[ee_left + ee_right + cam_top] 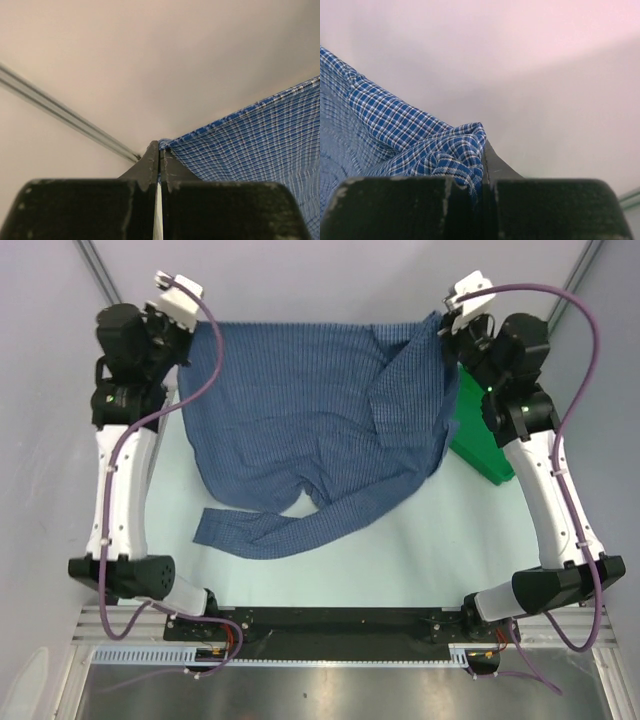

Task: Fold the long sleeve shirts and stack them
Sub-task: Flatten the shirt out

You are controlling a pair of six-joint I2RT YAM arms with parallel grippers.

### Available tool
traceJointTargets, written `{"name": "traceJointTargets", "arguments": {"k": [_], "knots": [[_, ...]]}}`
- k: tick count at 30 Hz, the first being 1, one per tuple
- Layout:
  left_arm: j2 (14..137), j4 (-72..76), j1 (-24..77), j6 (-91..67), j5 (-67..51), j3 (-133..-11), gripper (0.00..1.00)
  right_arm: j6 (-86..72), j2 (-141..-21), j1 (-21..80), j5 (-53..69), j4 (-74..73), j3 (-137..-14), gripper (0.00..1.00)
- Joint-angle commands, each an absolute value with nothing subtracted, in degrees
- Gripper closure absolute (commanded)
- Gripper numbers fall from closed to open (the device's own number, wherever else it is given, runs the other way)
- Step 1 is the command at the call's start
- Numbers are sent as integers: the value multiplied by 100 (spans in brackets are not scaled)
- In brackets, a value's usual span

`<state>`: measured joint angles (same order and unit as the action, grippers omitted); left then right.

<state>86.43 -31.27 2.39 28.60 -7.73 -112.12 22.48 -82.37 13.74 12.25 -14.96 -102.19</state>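
Shirt: the soft blue cloth long-sleeve shirt with fine white check (300, 410) hangs from both grippers above the white table (420, 560). Its right side hides part of the green plastic tray (478, 445).
Left gripper: the left gripper (159, 150) is clenched on the very tip of the shirt's far-left corner.
Right gripper: the right gripper (483, 152) is clamped on a bunched wad of cloth at the far-right corner.
Held edge: it runs left to right, taut between the two grips.
Long axis: the body runs from far to near, and what looks like the neck opening faces the arm bases.
Sleeve: one sleeve trails along the near side, with its cuff pointing left.
Risk, left grip: the pinch is thin, so pulling the arms further apart could slip the corner free.
Risk, tray: lowering the shirt too far right could land cloth on the tray.
Risk, fold: the bunched right corner and doubled-over right front could leave a crooked, lumpy fold.
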Motion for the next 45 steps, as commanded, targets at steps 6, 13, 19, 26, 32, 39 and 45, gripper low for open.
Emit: {"name": "traceJointTargets", "arguments": {"k": [6, 13, 19, 26, 32, 39, 45], "knots": [[7060, -1802, 88, 2505, 88, -11602, 100, 2267, -7279, 1283, 448, -247, -11188, 100], [5952, -1696, 79, 2470, -121, -11408, 100, 2320, -6444, 1318, 404, -263, -11548, 100], [5643, -1775, 79, 2356, -62, -12214, 100, 2505, -6503, 1301, 369, -720, -13064, 100], [5845, -1697, 88, 1952, -62, -13481, 100, 2479, -6741, 1143, 457, -371, -13939, 100], [5731, -1521, 88, 1766, -193, -13133, 100, 2206, -6768, 774, 860, -140, -13817, 100], [5169, -1268, 88, 2960, -430, -9927, 100, 2786, -6329, 765, 1695, -132, -10981, 100], [4922, -425, 79, 3524, -1186, -6806, 100, 2988, -6187, 861, 1995, 299, -8361, 100]]}}
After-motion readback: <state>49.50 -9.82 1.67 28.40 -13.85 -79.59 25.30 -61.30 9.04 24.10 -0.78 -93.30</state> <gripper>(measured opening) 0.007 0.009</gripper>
